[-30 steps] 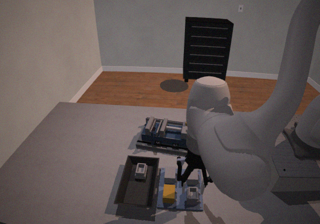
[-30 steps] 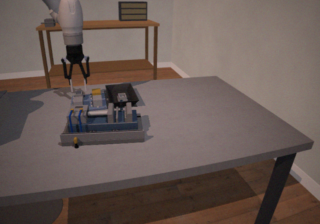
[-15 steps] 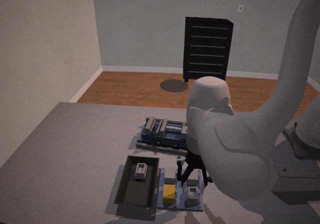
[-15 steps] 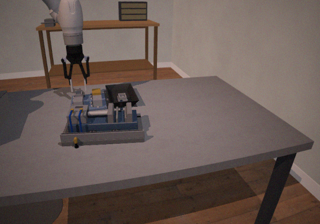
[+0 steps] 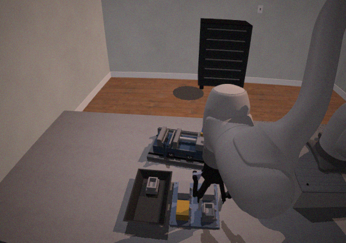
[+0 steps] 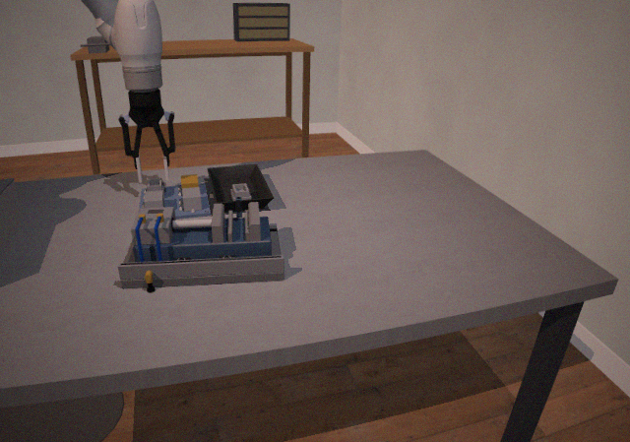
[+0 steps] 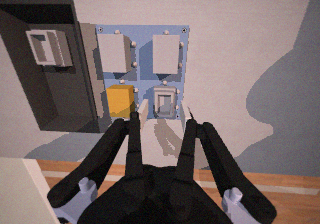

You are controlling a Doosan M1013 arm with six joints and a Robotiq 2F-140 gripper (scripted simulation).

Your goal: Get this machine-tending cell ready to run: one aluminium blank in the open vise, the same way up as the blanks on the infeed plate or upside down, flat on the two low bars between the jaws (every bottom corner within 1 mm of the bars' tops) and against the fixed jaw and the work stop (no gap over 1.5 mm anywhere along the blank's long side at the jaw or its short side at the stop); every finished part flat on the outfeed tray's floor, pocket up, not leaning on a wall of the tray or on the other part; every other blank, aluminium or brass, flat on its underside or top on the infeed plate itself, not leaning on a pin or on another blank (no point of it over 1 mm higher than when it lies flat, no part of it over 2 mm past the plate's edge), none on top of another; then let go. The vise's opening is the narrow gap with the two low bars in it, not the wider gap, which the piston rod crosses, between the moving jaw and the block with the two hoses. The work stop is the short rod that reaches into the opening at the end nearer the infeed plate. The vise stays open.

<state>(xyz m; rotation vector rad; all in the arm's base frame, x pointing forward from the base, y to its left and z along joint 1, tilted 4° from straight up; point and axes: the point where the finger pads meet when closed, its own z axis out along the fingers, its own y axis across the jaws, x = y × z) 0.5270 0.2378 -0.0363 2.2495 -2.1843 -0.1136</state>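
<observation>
Pincer apart above the pocketed part

Top: pincer [image 5: 211, 199] [image 6: 153, 178] [image 7: 164, 106] released, fingers spread. Brass blank [image 5: 183, 210] [image 6: 189, 180] [image 7: 120, 101] is a plain yellow block on the blue infeed plate [image 5: 194, 224] [image 7: 138, 66]. Grey plate part [image 5: 208, 219] [image 6: 154, 183] [image 7: 165, 90] sits on the same plate, pocket up. Its grey twin, the tray part [image 5: 152, 191] [image 6: 240, 191] [image 7: 61, 49], lies in the dark outfeed tray [image 5: 168, 178] [image 6: 264, 185] [image 7: 85, 74], pocket up.

Exterior: blue vise [image 5: 178, 149] [image 6: 203, 249] stands on the grey surface [image 5: 84, 151] [image 6: 407, 249] [image 7: 230, 34], low bars showing between pale jaws. Fingertips over the plate part.

Wrist: two smooth, pale aluminium blanks, one [image 7: 114, 54] above the brass in view, the other [image 7: 165, 54] above the plate part, pins beside them. Tray part in the tray's far end, as seen here; exact contact with its wall, cannot tell.
</observation>
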